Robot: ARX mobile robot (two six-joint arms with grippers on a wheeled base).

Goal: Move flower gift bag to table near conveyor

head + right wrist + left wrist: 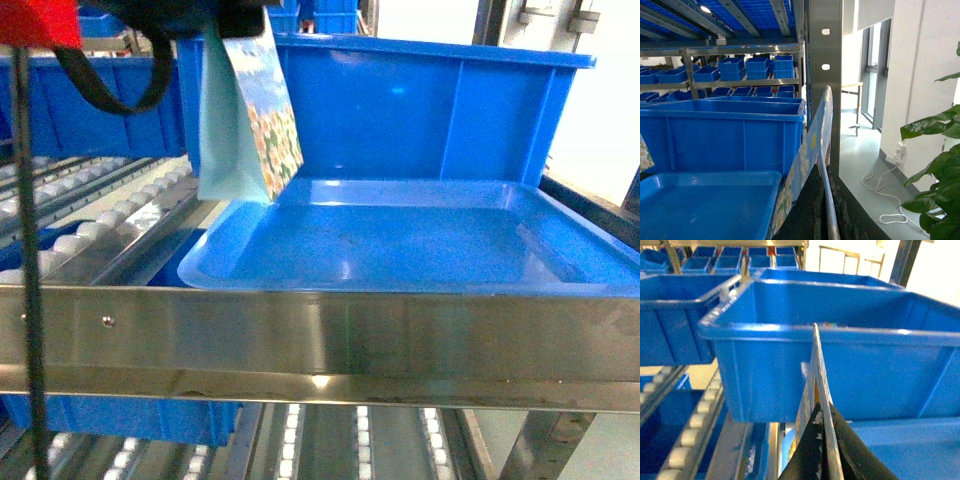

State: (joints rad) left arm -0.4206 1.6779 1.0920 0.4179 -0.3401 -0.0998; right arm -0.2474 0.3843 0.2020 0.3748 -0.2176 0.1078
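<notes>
Right now we are carrying two flat floral-printed paper gift bags: the left fingers (824,432) are pinching one flower bag (250,120) by its top edge, just above the shallow blue plastic tray (420,245), and the right fingers (821,200) are clamping another (812,160) beside that tray. We are judging that keeping both grips firm and lifting clear of the tray rim matters before backing away toward the white surface, which is out of view.

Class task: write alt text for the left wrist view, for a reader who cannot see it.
A black claw pinches the thin edge of a flower gift bag, seen edge-on and rising up the frame's middle. Behind it stands a large blue plastic bin, with white conveyor rollers sloping at lower left.
</notes>
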